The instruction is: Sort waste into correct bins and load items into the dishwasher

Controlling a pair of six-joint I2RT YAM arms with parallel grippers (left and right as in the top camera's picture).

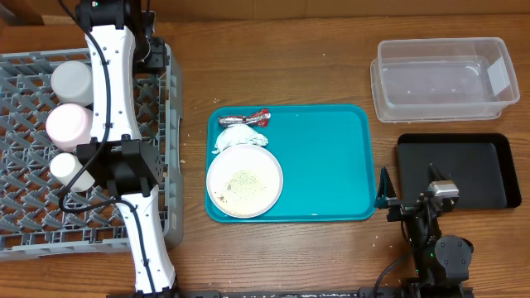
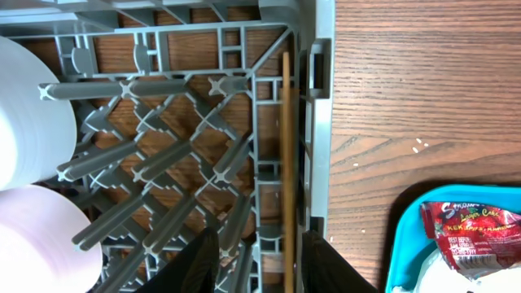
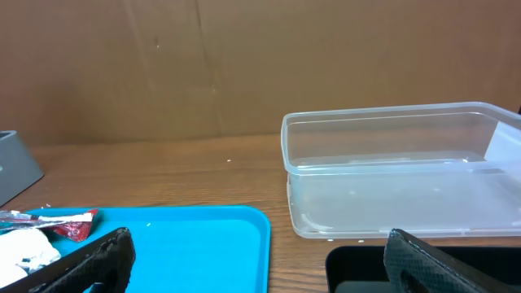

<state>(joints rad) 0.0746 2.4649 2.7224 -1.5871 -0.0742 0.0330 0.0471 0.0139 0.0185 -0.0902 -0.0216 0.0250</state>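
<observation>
On the wooden table our right pincer gapes wide beside the bare shallow black tray. Our left pincer stands part-open over the grey lattice rack, which holds two white vessels and a pink one. The crumb-strewn round white plate, crumpled white napkin and red-and-silver wrapper sit unsorted on the teal tray. Beyond, the clear plastic tub is empty.

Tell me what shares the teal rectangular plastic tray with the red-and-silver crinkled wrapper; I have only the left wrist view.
Observer: A large round white plate fills the front-left corner of the teal tray.
Operator: Anything on it?
Observer: Small white rice-like crumbs, around its middle.
Operator: Where's the right gripper?
Observer: Open, between the teal tray and a shallow black rectangular tray.
</observation>
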